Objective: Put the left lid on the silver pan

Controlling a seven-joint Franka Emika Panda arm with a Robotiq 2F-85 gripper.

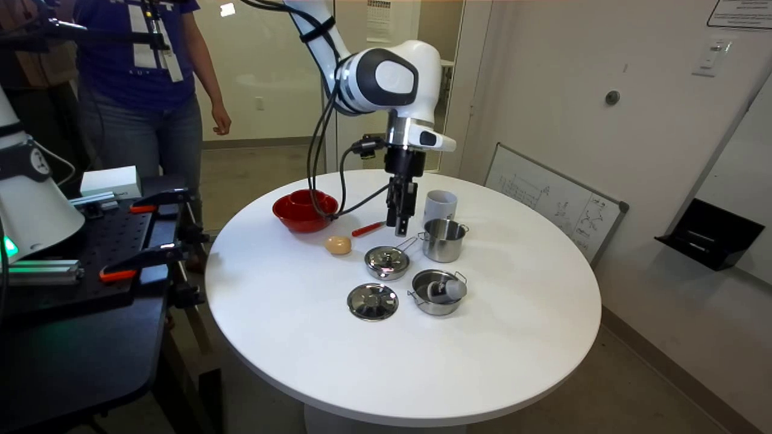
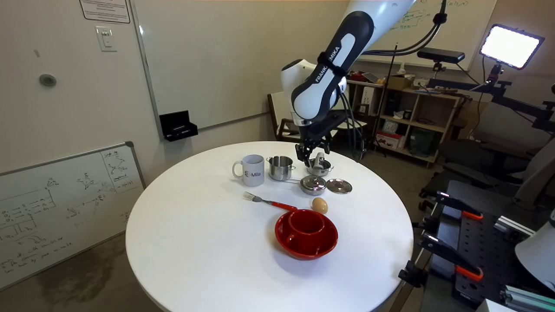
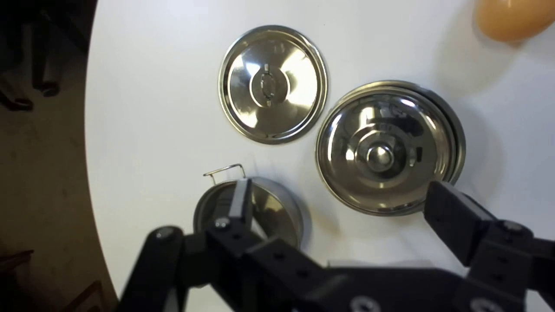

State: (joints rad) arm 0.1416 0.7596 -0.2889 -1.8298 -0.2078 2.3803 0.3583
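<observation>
The left lid point(image 1: 373, 302) is a small flat round silver lid lying on the white table. It also shows in an exterior view point(image 2: 339, 186) and at the top of the wrist view point(image 3: 272, 86), with a small centre handle. The silver pan point(image 1: 444, 244) is the straight, tall-sided steel pot, upright and uncovered beside the white mug; it shows too in an exterior view point(image 2: 280, 169). I cannot make it out in the wrist view. My gripper point(image 3: 339, 190) is wide open, empty and pointing down above the cookware. It also shows in both exterior views point(image 1: 401, 228) point(image 2: 315, 152).
A long-handled saucepan point(image 1: 388, 268) with a knobbed lid stands between the left lid and the silver pan. A shallower two-handled pot point(image 1: 435, 306) holds a pale object. Nearby are a white mug point(image 2: 253, 170), an egg point(image 2: 320, 205), a red-handled fork point(image 2: 271, 202) and a red bowl point(image 2: 306, 247).
</observation>
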